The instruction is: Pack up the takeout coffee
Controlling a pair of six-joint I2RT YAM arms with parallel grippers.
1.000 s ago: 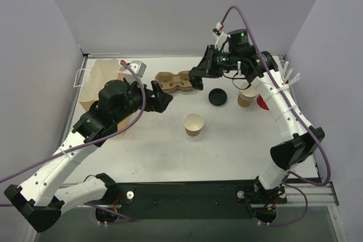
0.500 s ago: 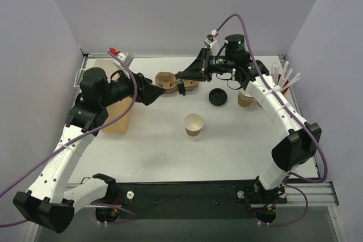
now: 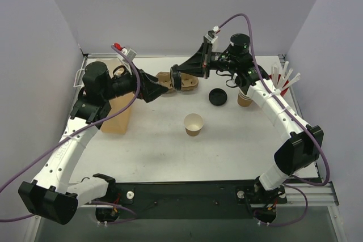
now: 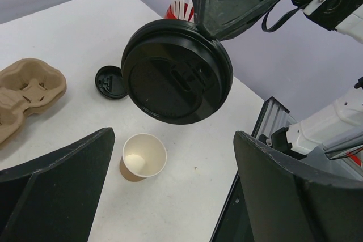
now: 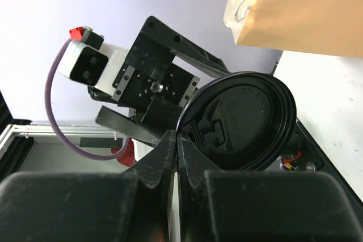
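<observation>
The right hand (image 5: 177,140) is pressing its fingers together on the rim of a black lid (image 4: 177,72), holding it on edge in the air over the cardboard cup carrier (image 4: 27,92). From above, the lid and hand are covering the carrier's middle. Both wrist views are showing only the lid's round face, and no cup body is sitting behind it. The left hand (image 3: 157,88) is hovering just beside the carrier, facing the lid, with its fingers spread wide apart and gripping nothing. In its own view, the lower frame edge is cutting those fingers off. An open paper cup (image 3: 194,123) is standing upright on the desk (image 3: 159,145), nearer the arm bases than the carrier. A second black lid (image 3: 218,97) is lying flat on the desk beside the carrier, toward the right arm. A brown paper bag (image 3: 116,118) is sitting beside the carrier on the left arm's side, and that arm is crossing over it and hiding its top.
</observation>
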